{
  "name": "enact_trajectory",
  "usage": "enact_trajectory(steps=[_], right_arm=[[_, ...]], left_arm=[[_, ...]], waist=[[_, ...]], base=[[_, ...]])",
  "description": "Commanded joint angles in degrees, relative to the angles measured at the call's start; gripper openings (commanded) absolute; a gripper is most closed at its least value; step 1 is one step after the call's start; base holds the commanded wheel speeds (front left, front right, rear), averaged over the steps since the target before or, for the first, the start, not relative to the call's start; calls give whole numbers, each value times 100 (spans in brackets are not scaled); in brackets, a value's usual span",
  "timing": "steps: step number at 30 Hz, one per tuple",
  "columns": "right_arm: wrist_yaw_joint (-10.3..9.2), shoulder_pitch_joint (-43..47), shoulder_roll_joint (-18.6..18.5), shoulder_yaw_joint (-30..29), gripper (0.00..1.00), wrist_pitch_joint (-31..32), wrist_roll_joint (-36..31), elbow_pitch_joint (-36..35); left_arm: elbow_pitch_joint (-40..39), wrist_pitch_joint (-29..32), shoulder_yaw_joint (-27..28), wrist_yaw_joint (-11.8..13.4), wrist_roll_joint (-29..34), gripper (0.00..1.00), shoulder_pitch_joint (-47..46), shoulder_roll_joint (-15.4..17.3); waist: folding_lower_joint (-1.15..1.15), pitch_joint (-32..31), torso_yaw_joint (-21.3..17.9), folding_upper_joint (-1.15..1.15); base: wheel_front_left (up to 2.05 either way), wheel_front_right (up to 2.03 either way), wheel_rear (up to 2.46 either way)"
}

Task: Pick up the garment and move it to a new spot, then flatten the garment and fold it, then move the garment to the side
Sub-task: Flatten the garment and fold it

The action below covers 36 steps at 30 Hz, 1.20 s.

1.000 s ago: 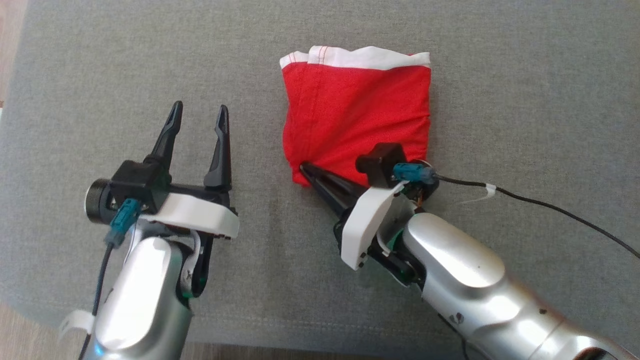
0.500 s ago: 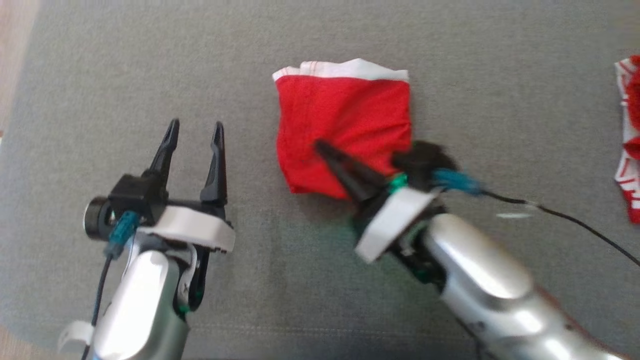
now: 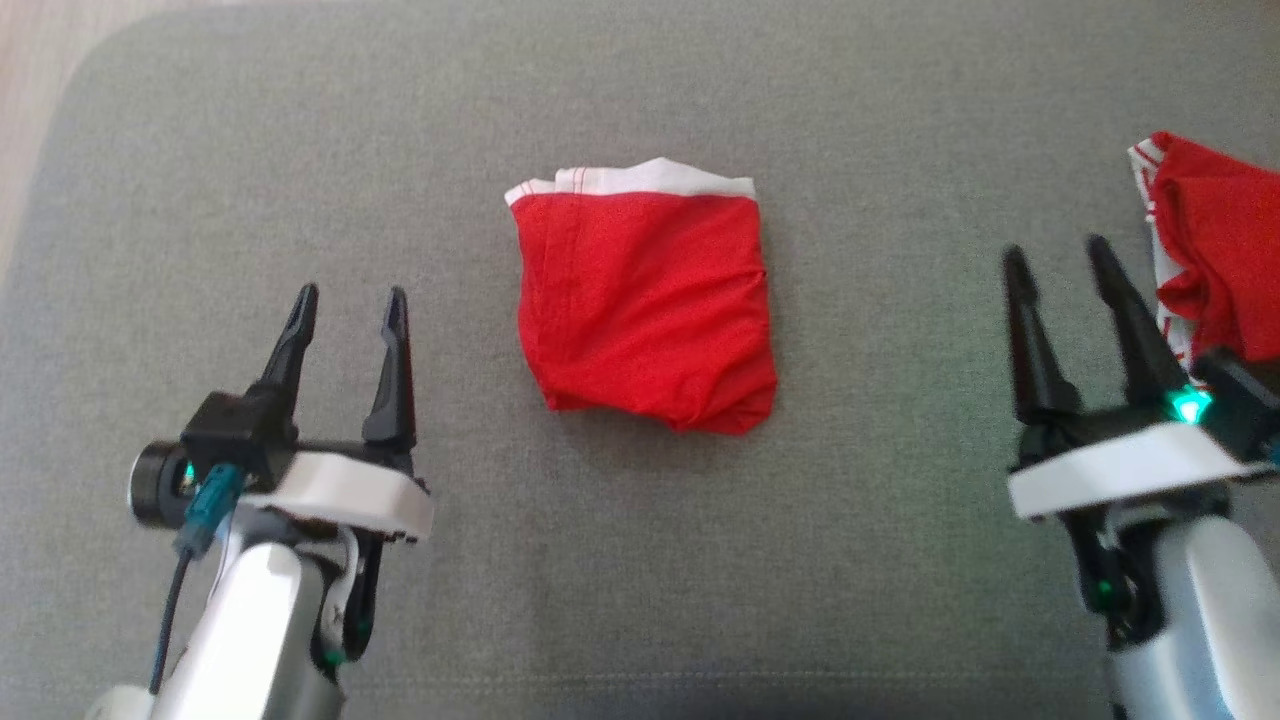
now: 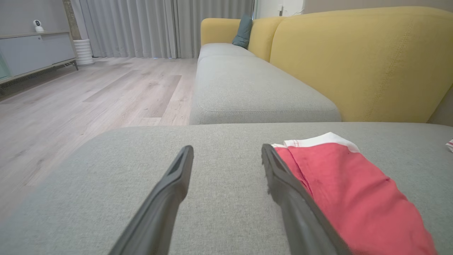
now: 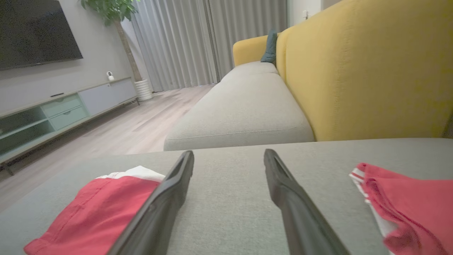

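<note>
The garment (image 3: 645, 300) is red with a white waistband, folded into a rough square and lying flat in the middle of the grey cushion (image 3: 640, 90). It also shows as the garment (image 4: 354, 191) in the left wrist view and the garment (image 5: 92, 212) in the right wrist view. My left gripper (image 3: 350, 305) hovers open to its left, empty. Well off to the garment's right, my right gripper (image 3: 1060, 255) stands open and empty, apart from the cloth.
A second red and white cloth (image 3: 1210, 250) lies crumpled at the cushion's right edge, just beyond my right gripper, also seen as the cloth (image 5: 407, 202). A yellow sofa back (image 4: 361, 60) rises behind the cushion. Wooden floor (image 4: 88, 92) lies past the cushion's left edge.
My right gripper let go of the garment's lower left corner, opened, and swung far to the right. The camera shifted, bringing the second cloth into view. The left arm kept its pose.
</note>
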Motion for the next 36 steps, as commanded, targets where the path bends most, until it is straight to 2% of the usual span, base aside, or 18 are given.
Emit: enact_trajectory(steps=[1,7,16,36], right_arm=[[-5,101,67,-65,100,94,-91,-380],[-5,698,222,-379,100,414,-238,-886],[-5,1251,353,-534,100,752,-375,-1236],[-5,1434,416,-586,100,1056,-504,-1435]], left_arm=[[-222,22,213,32,-38,100,-14,187],[-299,137,204,61,-77,100,265,286],[-407,306,124,140,-75,100,611,364],[-581,434,24,273,-54,100,793,462]], waist=[[0,-123,-33,0],[0,-428,-85,0],[0,-791,-132,0],[0,-935,-148,0]], base=[[0,0,0],[0,0,0],[0,0,0],[0,0,0]])
